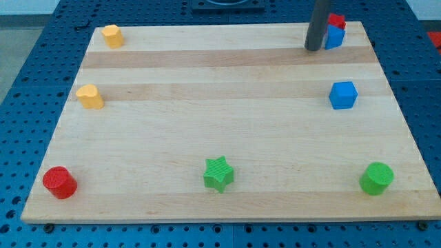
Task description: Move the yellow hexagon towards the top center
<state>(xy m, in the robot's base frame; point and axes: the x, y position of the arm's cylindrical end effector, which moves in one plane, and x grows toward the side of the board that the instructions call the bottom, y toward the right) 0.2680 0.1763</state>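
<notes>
The yellow hexagon [112, 35] sits at the top left corner of the wooden board [220, 89]. My tip [314, 48] rests near the top right of the board, far to the right of the hexagon. It stands just left of a blue block [335, 37] and a red block [337, 21], which are partly hidden behind the rod.
A yellow heart-like block [89, 96] lies at the left edge. A blue cube [343, 95] is at the right. A red cylinder [59, 182], a green star [219, 173] and a green cylinder [376, 178] line the bottom.
</notes>
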